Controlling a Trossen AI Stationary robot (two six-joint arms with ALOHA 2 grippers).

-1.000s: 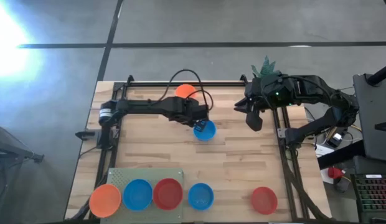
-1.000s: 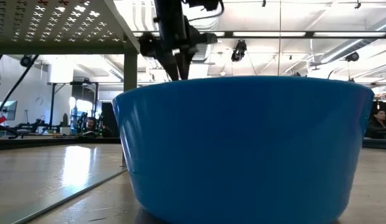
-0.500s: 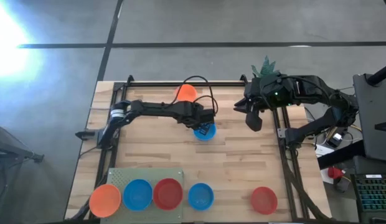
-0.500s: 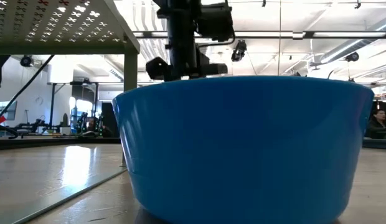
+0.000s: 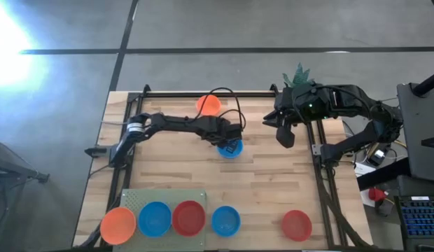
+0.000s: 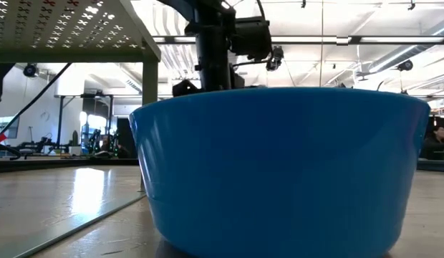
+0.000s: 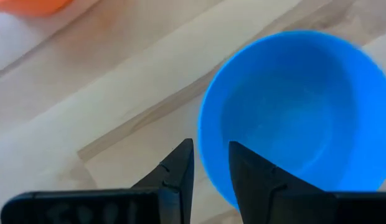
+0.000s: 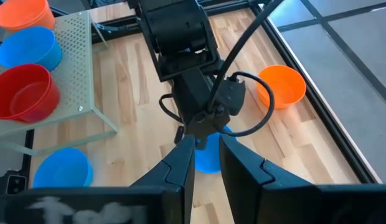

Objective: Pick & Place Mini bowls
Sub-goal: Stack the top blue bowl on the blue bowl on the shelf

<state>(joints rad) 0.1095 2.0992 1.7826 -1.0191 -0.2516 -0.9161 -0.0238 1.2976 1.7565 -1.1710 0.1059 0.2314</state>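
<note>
High view: we see the left gripper reaching to mid-table, poised over a blue mini bowl; in the left wrist view its fingers stand slightly parted with the bowl's rim between them, so we read it as released, not yet clenched on the bowl. An orange bowl sits near the table's far edge; along the near edge we count an orange bowl, a blue one, a red one on or beside the green perforated rack, then another blue and another red. The right gripper hangs at the far right, its fingers narrowly parted and empty.
</note>
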